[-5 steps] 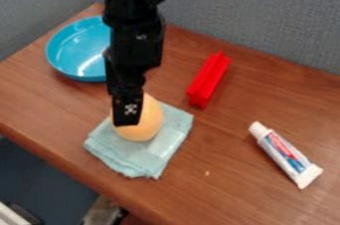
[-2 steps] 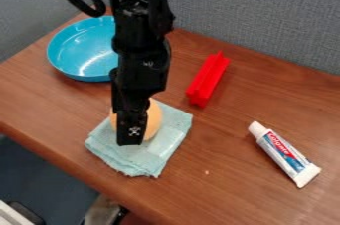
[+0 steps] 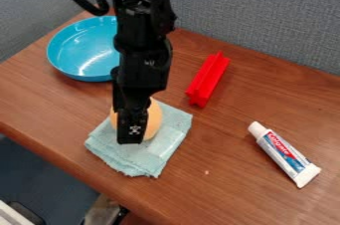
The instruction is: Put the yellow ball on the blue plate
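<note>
The yellow ball (image 3: 151,121) rests on a pale teal folded cloth (image 3: 139,147) near the table's front edge. My gripper (image 3: 131,127) points straight down over the ball and stands open, its black fingers (image 3: 129,129) reaching down around the ball's left side and hiding most of it. Whether the fingers touch the ball I cannot tell. The blue plate (image 3: 83,50) lies at the back left of the table, with nothing in it, partly behind my arm.
A red block (image 3: 208,78) lies to the right of the arm. A white toothpaste tube (image 3: 285,153) lies at the front right. The brown table's front edge (image 3: 54,139) runs close to the cloth.
The gripper has sunk a little, from above the ball to down around it. Over the last half second nothing has moved.
</note>
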You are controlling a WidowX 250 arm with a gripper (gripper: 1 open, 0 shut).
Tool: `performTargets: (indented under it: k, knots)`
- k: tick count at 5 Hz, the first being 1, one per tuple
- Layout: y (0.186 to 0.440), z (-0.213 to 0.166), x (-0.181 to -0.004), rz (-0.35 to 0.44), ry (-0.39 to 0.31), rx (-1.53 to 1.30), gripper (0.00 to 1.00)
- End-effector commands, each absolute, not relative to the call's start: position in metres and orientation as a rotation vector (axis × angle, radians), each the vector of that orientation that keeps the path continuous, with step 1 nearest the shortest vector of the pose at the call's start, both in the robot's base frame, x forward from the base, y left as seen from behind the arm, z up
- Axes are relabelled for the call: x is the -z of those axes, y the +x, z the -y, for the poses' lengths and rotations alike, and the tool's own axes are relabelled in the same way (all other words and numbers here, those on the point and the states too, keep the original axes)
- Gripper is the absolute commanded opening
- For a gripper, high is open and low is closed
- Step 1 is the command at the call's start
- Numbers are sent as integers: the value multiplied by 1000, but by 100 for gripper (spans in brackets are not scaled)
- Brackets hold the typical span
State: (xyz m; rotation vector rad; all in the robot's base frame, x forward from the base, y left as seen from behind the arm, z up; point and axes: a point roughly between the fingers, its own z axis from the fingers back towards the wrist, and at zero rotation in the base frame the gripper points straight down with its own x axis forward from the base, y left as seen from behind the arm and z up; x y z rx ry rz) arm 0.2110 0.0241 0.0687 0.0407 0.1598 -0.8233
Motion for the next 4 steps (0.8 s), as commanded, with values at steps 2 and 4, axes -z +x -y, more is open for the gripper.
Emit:
performTargets:
  k: [2,4]
  knots:
    - [219,-28,-79,-138,73,835,100]
    - [218,-29,-80,-145,80,833,100]
